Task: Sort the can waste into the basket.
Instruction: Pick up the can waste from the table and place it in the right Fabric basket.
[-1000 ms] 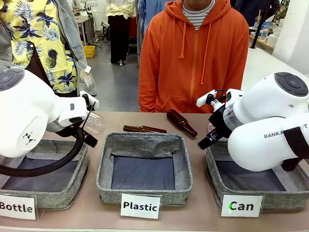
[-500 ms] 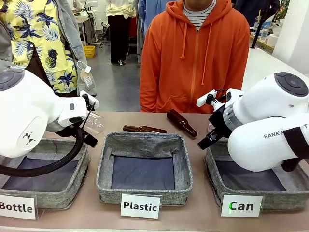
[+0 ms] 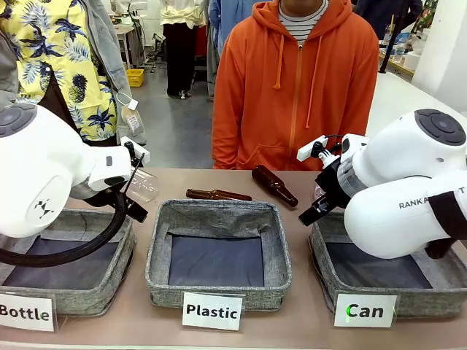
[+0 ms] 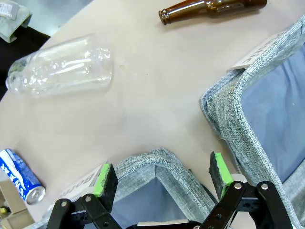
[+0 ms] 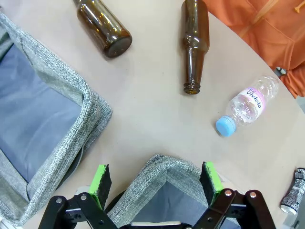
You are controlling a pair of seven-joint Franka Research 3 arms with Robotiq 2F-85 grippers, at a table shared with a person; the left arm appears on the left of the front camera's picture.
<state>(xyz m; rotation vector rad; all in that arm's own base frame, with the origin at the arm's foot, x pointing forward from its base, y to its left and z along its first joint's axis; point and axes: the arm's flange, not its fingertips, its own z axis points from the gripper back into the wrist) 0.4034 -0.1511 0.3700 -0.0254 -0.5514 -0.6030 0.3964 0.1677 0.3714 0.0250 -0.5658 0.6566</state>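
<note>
Left gripper (image 4: 162, 172) and right gripper (image 5: 155, 177) hover spread, empty — no can gripped yet; likely next, reach blue can (image 4: 21, 174) at left's nine o'clock.

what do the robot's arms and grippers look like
Both arms are rounded, glossy white: the left arm has a small dark logo and a looping black cable, the right arm dark lettering. The left gripper and right gripper are black linkages with green pads.

The basket (image 3: 416, 300) is grey woven, the can (image 4: 19, 175) blue-and-white, the bottle (image 3: 274, 185) brown.
</note>
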